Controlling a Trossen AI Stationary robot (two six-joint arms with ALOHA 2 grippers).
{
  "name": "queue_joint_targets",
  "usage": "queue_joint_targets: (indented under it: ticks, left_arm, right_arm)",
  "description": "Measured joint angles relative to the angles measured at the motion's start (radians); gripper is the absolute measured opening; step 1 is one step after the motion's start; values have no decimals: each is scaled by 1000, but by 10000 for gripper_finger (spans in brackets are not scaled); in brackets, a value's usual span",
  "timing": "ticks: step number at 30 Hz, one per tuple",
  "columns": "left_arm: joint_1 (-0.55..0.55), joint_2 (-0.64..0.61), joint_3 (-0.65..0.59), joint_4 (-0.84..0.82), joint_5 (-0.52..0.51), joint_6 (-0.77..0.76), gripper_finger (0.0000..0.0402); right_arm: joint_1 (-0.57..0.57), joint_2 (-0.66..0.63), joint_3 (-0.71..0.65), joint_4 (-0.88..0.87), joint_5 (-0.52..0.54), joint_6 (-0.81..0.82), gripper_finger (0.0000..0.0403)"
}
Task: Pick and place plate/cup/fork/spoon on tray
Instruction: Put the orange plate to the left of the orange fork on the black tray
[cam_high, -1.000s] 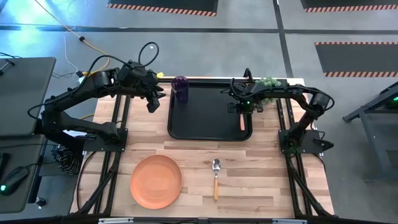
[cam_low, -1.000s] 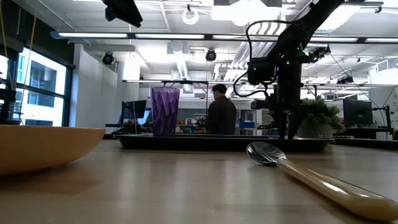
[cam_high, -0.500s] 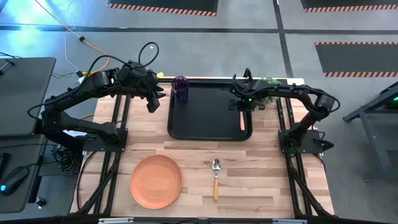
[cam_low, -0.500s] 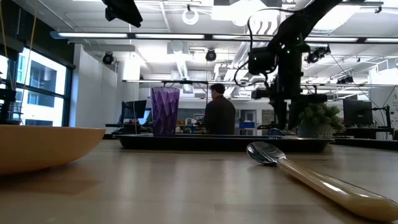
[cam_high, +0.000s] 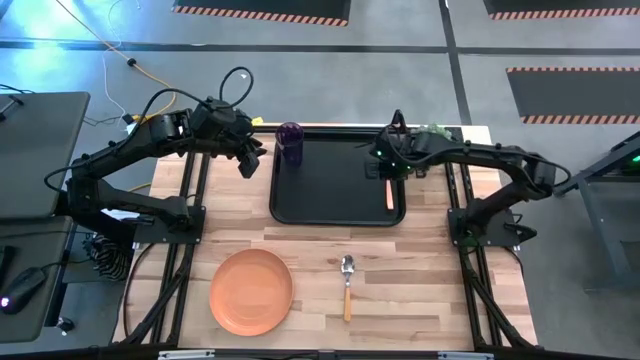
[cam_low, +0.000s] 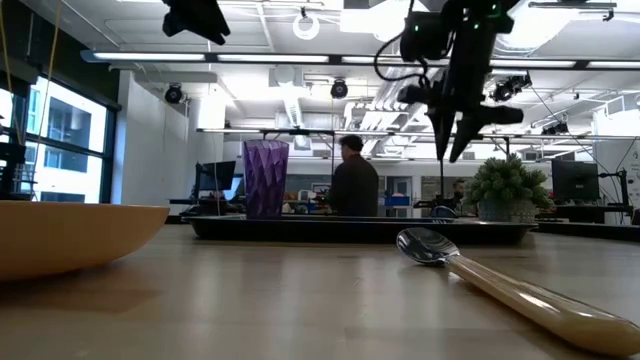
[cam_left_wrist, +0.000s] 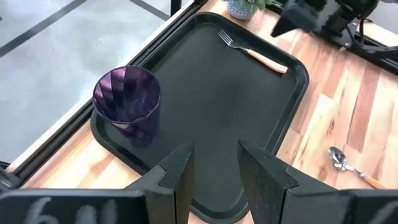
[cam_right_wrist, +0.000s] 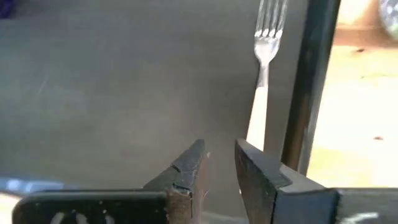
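The black tray (cam_high: 300, 205) lies at the table's far middle. The purple cup (cam_high: 290, 141) stands upright in its far left corner. The fork (cam_high: 389, 193) lies flat on the tray by its right rim and also shows in the right wrist view (cam_right_wrist: 263, 74). The orange plate (cam_high: 251, 291) and the spoon (cam_high: 347, 285) lie on the table near the front edge. My right gripper (cam_high: 384, 160) is raised above the fork, open and empty. My left gripper (cam_high: 246, 162) hangs in the air left of the tray, open and empty.
A small green potted plant (cam_high: 430, 132) stands at the table's far edge, just beyond the tray's far right corner and close to my right arm. Bare wood (cam_high: 420, 260) lies between the tray and the spoon. A person (cam_low: 352, 182) shows in the room behind the table.
My right gripper has risen from just above the tray's right side to well above it. The fork has stayed flat on the tray.
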Motion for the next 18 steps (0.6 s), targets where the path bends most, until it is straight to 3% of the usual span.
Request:
queue_joint_targets:
  ticks: [8,13,18]
  left_arm:
    - [-1,0,0,-54,1,1,124]
    - [-9,0,0,-192,58,110,125]
    - [-54,0,0,-236,69,123,123]
  right_arm:
    - [136,-23,0,-5,27,116,79]
    - [227,-24,0,5,67,193,79]
    - [306,-27,0,66,106,260,79]
